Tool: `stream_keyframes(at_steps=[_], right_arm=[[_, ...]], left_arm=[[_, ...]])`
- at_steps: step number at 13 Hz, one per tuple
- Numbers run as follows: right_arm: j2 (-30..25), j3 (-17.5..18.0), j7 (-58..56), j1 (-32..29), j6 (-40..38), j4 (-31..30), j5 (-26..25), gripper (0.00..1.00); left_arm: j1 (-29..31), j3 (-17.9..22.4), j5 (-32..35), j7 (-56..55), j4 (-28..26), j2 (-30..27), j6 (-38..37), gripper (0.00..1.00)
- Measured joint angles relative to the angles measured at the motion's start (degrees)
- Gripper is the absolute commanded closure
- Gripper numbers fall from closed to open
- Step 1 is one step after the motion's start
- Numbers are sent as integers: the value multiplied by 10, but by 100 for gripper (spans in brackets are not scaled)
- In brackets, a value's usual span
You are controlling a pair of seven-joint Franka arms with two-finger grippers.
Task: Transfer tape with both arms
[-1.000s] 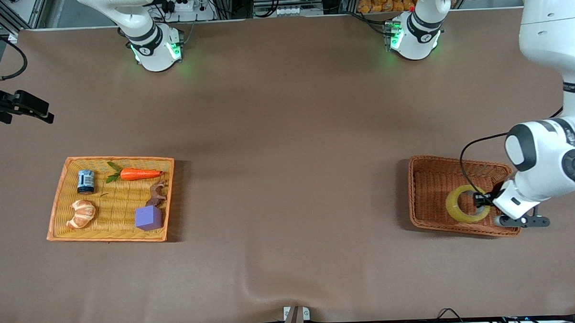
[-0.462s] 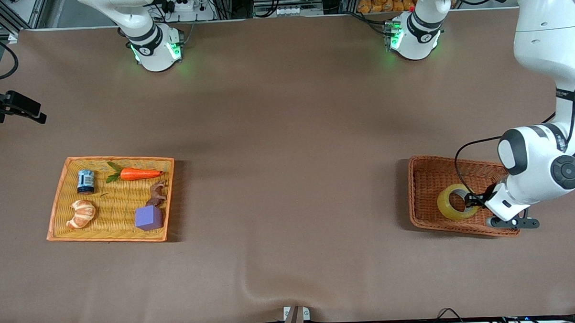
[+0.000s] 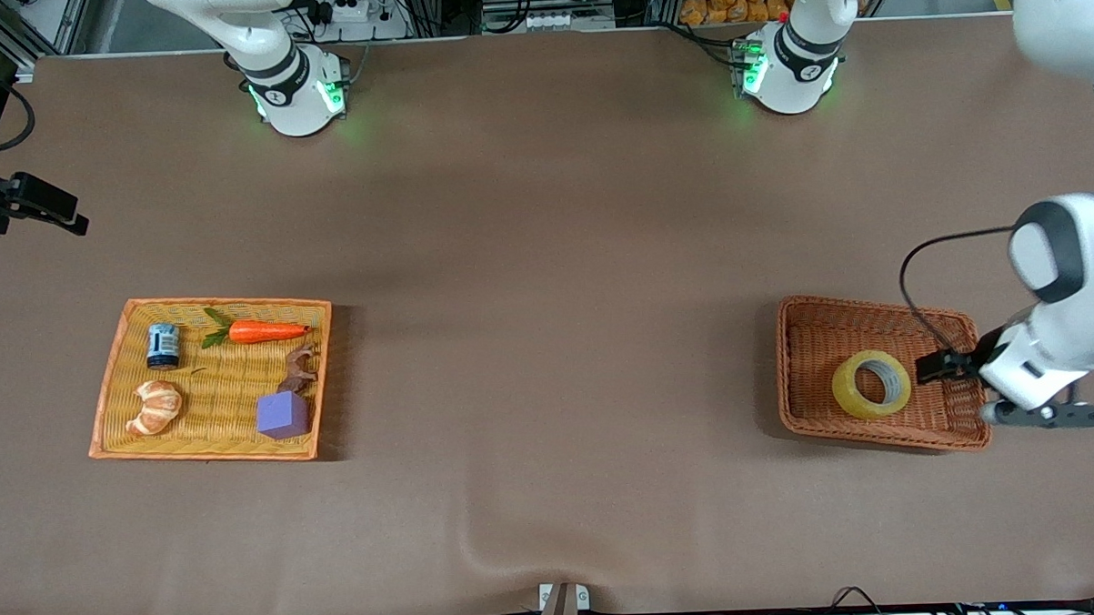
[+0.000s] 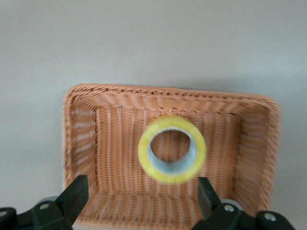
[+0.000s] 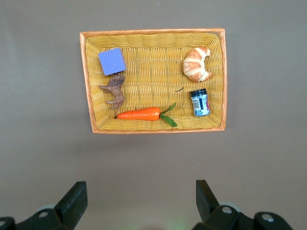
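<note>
The tape [image 3: 871,384], a yellowish ring with a grey core, sits in the brown wicker basket [image 3: 807,335] at the left arm's end of the table. My left gripper [image 3: 935,366] is open and empty over the basket's rim at that end, just clear of the roll. In the left wrist view the tape [image 4: 171,149] shows apart from my open left gripper [image 4: 142,194], with its hole toward the camera, and the basket [image 4: 79,134] surrounds it. My right gripper [image 5: 141,194] is open and empty, waiting high over bare table.
A yellow wicker tray [image 3: 113,377] at the right arm's end holds a purple cube [image 3: 282,414], a croissant [image 3: 155,406], a carrot [image 3: 266,332], a small can [image 3: 162,345] and a toy animal [image 3: 298,369]. The brown cloth has a ridge near the front edge [image 3: 519,536].
My left gripper held the tape's rim, shifted it a little in the basket, then let go and drew back toward the left arm's end of the table. The left arm rose.
</note>
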Motion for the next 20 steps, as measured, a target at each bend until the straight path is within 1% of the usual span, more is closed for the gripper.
stream_keyframes(at_steps=[2, 5, 9, 12, 16, 20], right_arm=[[0, 0, 0, 0, 0, 0, 0, 0], [0, 0, 0, 0, 0, -1, 0, 0], [0, 0, 0, 0, 0, -2, 0, 0], [0, 0, 0, 0, 0, -3, 0, 0], [0, 0, 0, 0, 0, -4, 0, 0], [0, 0, 0, 0, 0, -5, 0, 0]], left_arm=[[0, 0, 0, -2, 17, -47, -56, 0], [-4, -4, 0, -40, 23, -118, -138, 0], [-11, -38, 0, -123, 22, -189, -238, 0], [-37, -25, 0, -141, 20, -209, -261, 0], [-39, -20, -7, -141, 17, -221, -293, 0], [-47, -20, -7, -141, 16, -235, -301, 0]])
